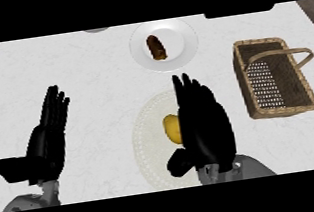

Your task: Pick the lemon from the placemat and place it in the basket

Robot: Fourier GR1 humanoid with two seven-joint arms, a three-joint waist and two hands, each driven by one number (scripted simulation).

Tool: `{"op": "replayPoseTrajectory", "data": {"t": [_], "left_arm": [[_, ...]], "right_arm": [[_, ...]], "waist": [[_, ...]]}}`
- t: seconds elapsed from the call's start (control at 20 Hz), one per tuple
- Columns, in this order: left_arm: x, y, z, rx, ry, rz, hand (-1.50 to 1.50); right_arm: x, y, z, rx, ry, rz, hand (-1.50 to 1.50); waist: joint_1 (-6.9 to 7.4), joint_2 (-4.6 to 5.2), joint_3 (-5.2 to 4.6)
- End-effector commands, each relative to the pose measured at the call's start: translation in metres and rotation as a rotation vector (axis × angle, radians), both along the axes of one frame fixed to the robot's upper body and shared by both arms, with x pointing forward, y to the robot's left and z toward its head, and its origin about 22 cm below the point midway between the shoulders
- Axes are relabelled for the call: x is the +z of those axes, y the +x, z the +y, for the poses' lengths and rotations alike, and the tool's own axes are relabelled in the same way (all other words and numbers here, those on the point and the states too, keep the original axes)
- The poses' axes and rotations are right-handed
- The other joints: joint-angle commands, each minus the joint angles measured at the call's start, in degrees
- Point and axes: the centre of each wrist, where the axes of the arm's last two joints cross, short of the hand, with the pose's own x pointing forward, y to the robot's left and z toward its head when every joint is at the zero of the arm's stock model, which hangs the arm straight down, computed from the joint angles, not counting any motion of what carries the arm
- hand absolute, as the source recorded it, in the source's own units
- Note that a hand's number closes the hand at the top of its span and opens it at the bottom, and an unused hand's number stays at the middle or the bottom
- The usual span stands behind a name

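Right hand (205, 121): fingers (188, 91) straight and together, pointing away from the robot, not curled round anything. The hand sits over the placemat (148, 129), covering its right half. Thumb low, at the mat's near part.

Lemon (171, 127): on the placemat, just left of the right palm, its right side hidden by the hand. Contact between hand and lemon cannot be judged from this view. Not lifted as far as can be seen.

Left hand (46, 141): fingers straight, relaxed, holding nothing; thumb out to the left. It rests over the bare bench (89, 77), well left of the placemat.

Basket (273, 77): wicker, oblong, handle lying toward its right rim; stands on the bench right of the right hand, apart from the placemat. Nothing seen inside.

Plate (178, 42): white, beyond the placemat near the far edge, carrying a dark brown oblong item (156, 47); identity not clear.

Bench top is pale marble; darker wood strips show at both sides.
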Motion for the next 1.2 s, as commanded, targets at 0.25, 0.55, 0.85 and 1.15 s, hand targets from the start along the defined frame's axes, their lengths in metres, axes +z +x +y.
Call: {"op": "replayPoseTrajectory", "data": {"t": [0.25,0.55,0.85,1.15], "left_arm": [[0.007,0.006,0.002,0.011,-0.005,-0.007,0.0],[-0.014,-0.012,0.001,-0.012,0.001,0.001,0.0],[-0.005,0.002,-0.002,-0.005,0.004,0.008,0.0],[0.007,-0.009,0.004,-0.01,0.011,-0.006,0.0]], "right_arm": [[-0.02,0.004,0.018,-0.157,-0.086,0.143,-1.5],[-0.025,0.002,0.014,-0.149,-0.059,0.122,-1.5],[-0.038,-0.008,0.021,-0.165,-0.088,0.114,-1.5],[-0.058,0.014,0.024,-0.185,-0.089,0.097,-1.5]], "waist": [[0.25,0.51,0.12],[0.17,0.48,0.12],[-0.24,0.41,0.14],[0.72,0.46,0.17]]}}
